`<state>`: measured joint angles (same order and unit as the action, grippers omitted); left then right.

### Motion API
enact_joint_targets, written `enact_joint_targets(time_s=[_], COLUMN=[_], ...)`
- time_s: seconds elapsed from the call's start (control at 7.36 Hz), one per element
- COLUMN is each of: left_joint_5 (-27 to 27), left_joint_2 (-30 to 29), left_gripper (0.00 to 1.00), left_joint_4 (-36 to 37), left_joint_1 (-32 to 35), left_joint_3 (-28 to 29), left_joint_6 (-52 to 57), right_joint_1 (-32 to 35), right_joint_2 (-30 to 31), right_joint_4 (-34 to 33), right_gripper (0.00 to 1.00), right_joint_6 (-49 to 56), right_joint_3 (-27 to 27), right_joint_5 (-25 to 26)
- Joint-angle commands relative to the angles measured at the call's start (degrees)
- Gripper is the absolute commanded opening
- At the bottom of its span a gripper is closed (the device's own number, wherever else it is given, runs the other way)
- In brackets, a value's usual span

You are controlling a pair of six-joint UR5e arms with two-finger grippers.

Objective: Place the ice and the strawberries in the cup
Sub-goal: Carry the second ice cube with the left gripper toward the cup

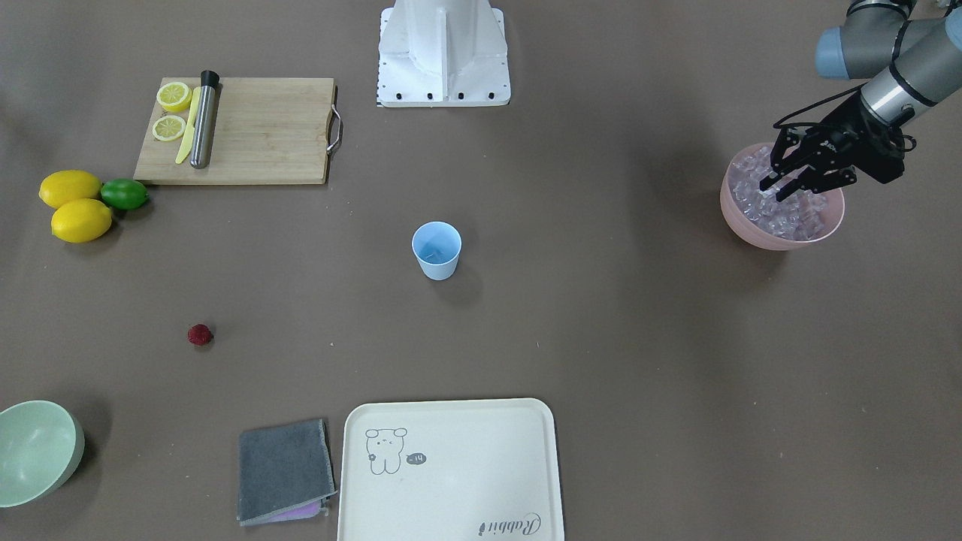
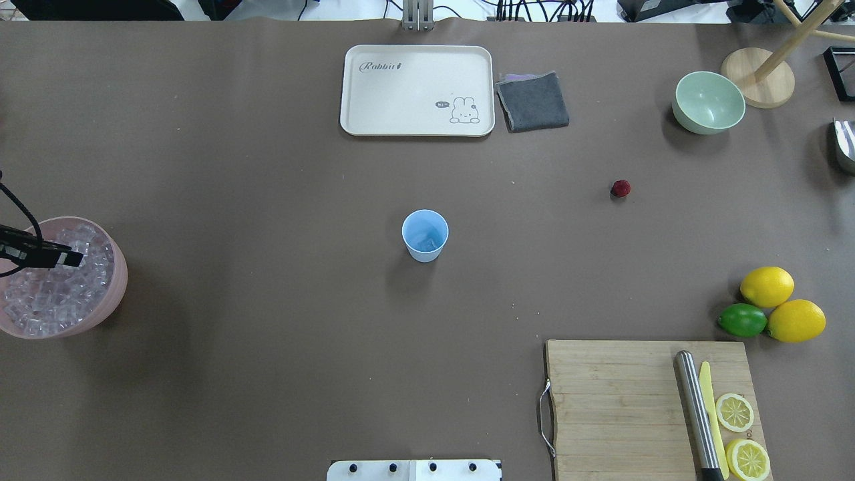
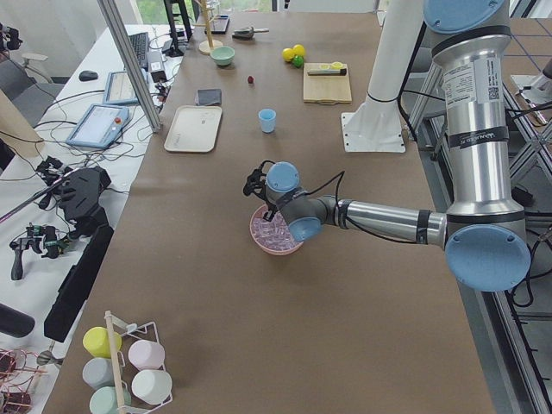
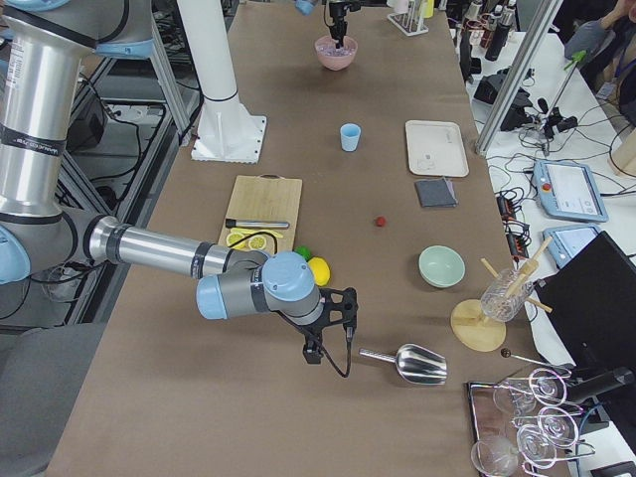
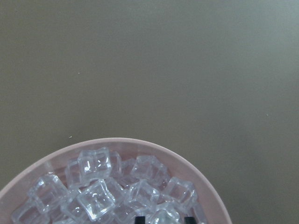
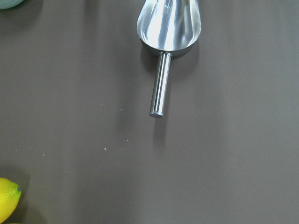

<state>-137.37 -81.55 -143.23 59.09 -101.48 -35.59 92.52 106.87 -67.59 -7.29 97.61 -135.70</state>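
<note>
The light-blue cup [image 1: 436, 252] stands upright mid-table, also in the overhead view [image 2: 425, 235]. A pink bowl [image 1: 751, 229] heaped with ice [image 1: 797, 218] sits at the robot's far left. My left gripper [image 1: 776, 190] is lifting away above it, its fingers closed on one ice cube [image 5: 163, 215]. The strawberry [image 1: 199, 335] lies alone on the table on the robot's right [image 2: 620, 188]. My right gripper [image 4: 328, 338] hangs over the table near a metal scoop [image 6: 168, 23]; it is wide open.
A cream tray [image 2: 361, 87], a grey cloth [image 2: 532, 100] and a pale green bowl [image 2: 709, 103] stand along the far edge. A cutting board [image 2: 614, 401] holds lemon slices, a knife and a steel rod. Two lemons [image 2: 767, 286] and a lime [image 2: 742, 319] lie beside it.
</note>
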Motion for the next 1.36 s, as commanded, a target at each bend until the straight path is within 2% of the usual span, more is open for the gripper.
enact_joint_targets(time_s=[0.0,0.27,0.54,0.95,1.22], left_joint_5=[-5.26,-4.93,-2.39,14.98,20.80], left_joint_2=[-5.17,-13.77,-24.91,-36.28,-40.51], left_gripper=[0.00,0.00,0.00,0.00,0.00], left_joint_4=[1.97,6.46,6.38,6.56,6.65], left_joint_1=[2.61,1.48,-5.53,-19.85,-22.60], left_joint_3=[-0.03,1.02,3.81,7.51,10.59], left_joint_6=[-0.71,-5.86,-15.96,-26.70,-28.21], right_joint_1=[-0.05,-0.05,-0.05,-0.14,-0.14], right_joint_2=[0.00,0.00,0.00,0.00,0.09], right_joint_4=[0.00,0.00,0.00,0.00,0.00], right_gripper=[1.00,1.00,1.00,1.00,1.00], right_joint_6=[0.00,0.00,0.00,0.00,0.00], right_joint_3=[0.04,0.04,0.04,0.04,-0.05], right_joint_5=[0.00,0.00,-0.09,-0.17,-0.09])
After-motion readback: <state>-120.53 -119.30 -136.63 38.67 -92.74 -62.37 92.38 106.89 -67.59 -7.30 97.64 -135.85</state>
